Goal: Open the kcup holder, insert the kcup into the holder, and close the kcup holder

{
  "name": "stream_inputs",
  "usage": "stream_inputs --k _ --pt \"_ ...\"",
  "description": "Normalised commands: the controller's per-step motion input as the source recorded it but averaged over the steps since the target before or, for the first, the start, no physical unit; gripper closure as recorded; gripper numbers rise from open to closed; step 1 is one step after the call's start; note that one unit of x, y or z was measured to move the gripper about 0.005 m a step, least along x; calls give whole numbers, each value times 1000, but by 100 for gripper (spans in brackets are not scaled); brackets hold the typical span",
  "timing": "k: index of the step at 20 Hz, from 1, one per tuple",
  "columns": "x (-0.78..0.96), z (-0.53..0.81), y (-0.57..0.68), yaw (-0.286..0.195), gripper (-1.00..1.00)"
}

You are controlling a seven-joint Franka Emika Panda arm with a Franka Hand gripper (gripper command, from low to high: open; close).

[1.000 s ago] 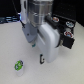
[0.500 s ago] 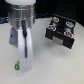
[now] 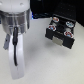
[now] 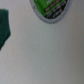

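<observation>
The arm [image 3: 15, 37] fills the exterior view's left, blocking the fingers, so I cannot tell their state. The kcup holder [image 3: 61, 31] sits open on the tabletop [image 3: 55, 65] at the exterior view's right. In the wrist view, the kcup [image 4: 51, 7] lies on the pale surface, green top up.

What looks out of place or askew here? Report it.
Nothing looks spilled or damaged. The kcup holder sits at an angle at the exterior view's right, its drawer pulled out with pods showing in the slots. The kcup lies loose on the white surface, not yet in the holder.
</observation>
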Motion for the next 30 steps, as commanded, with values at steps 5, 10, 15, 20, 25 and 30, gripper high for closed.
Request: stream_inputs --k 5,10,15,20,25,30 --pt "317 -145 -223 -174 -100" --pt "74 -73 -84 -93 -100" --pt "14 -51 -167 -77 -100" --pt "24 -89 -337 -79 -100" --pt "11 -97 -230 -92 100" --pt "29 -1 -76 -61 100"
